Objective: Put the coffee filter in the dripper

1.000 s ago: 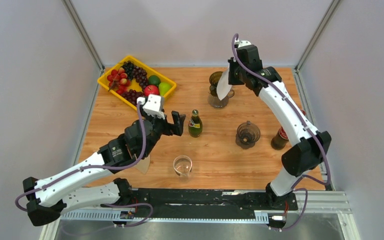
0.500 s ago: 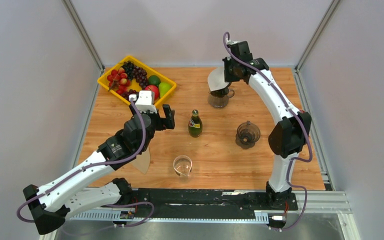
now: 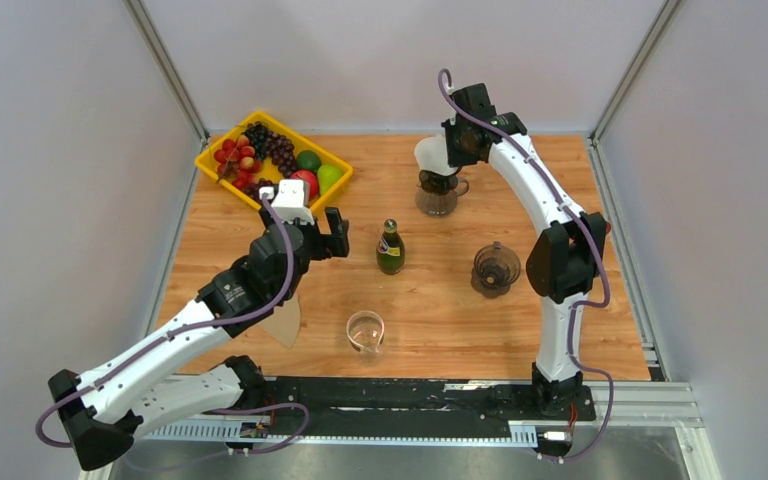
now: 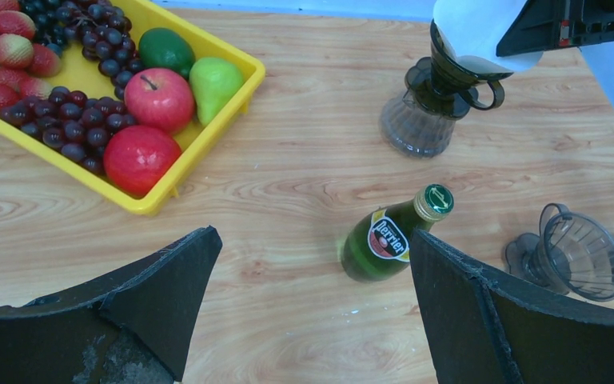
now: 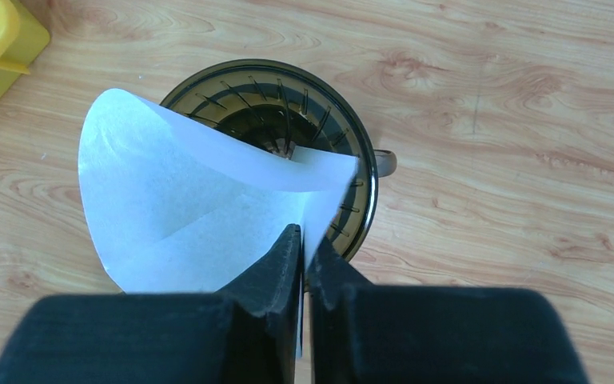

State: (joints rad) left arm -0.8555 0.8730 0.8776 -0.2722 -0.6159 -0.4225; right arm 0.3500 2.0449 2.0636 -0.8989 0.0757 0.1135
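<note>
A white paper coffee filter (image 5: 184, 200) hangs half unfolded over the dark glass dripper (image 5: 288, 88), its tip down in the ribbed cone. My right gripper (image 5: 304, 240) is shut on the filter's right edge, just above the dripper's near rim. From above, the filter (image 3: 430, 153) covers the dripper (image 3: 438, 183), which stands on a glass carafe (image 3: 438, 203) at the back of the table. My left gripper (image 4: 312, 240) is open and holds nothing, hovering mid-table left of the green bottle (image 4: 392, 236). The left wrist view catches the filter (image 4: 480, 28) above that dripper (image 4: 448, 68).
A yellow tray (image 3: 212, 158) of fruit sits at the back left. The green bottle (image 3: 390, 248) stands mid-table, with a second dark dripper (image 3: 496, 268) to its right. An empty glass (image 3: 365, 330) is near the front edge. A tan paper cone (image 3: 285, 325) lies under my left arm.
My right arm has swung left and carried the filter from beside the dripper to over it, the tip going into the cone. My left gripper has drawn back left, away from the bottle.
</note>
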